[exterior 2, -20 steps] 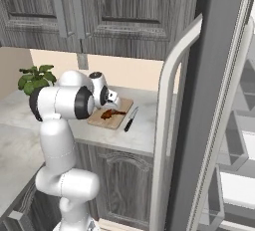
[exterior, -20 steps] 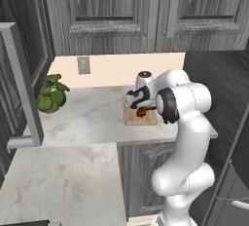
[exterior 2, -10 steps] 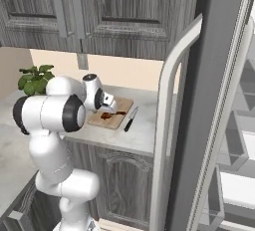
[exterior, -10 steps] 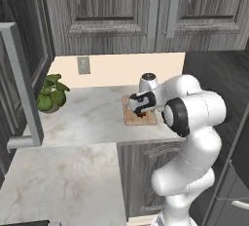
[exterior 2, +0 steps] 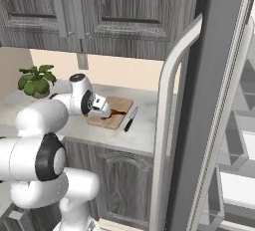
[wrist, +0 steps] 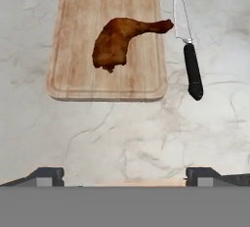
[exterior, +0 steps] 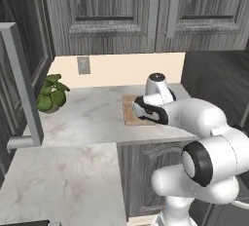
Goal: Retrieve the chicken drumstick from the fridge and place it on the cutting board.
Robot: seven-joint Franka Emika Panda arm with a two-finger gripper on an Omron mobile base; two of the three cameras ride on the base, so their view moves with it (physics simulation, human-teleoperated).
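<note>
My tool (wrist: 124, 174) has lifted back from the flat light-brown wooden cutting board (wrist: 78, 50), its fingers spread and empty. A second ago it hung right over the small reddish-brown chicken drumstick (wrist: 119, 42), which now lies free on the board, its thin end just reaching the black-handled knife (wrist: 188, 62) on the pale marble bench (wrist: 146, 143). The placing looks done; the tall dark-grey fridge (exterior 2: 219, 100) stands open.

no readable text — no labels, brands, numbers, signs.
</note>
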